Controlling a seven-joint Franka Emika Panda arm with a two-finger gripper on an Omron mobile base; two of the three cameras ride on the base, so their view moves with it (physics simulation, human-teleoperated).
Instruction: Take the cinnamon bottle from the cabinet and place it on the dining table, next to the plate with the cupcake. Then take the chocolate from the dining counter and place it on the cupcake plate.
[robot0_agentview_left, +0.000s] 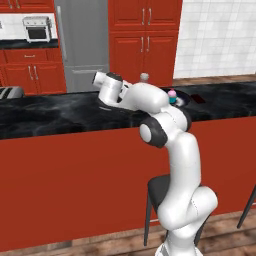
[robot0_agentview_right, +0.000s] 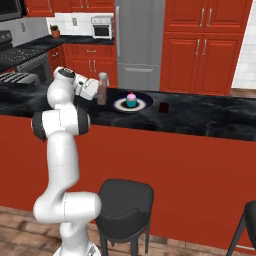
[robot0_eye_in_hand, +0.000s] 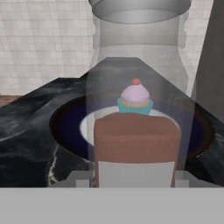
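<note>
The claw (robot0_agentview_right: 98, 94) is closed narrowly around the upright cinnamon bottle (robot0_agentview_right: 102, 89) just beside the plate (robot0_agentview_right: 142, 103).

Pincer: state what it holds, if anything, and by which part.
The pincer holds the cinnamon bottle upright, gripped around the side of its body, beside the plate with the cupcake.

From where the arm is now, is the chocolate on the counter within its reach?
Probably yes, but not yet: the claw is shut on the cinnamon bottle. The chocolate lies flat on the dining counter just beyond the plate, nothing stacked on it.
</note>
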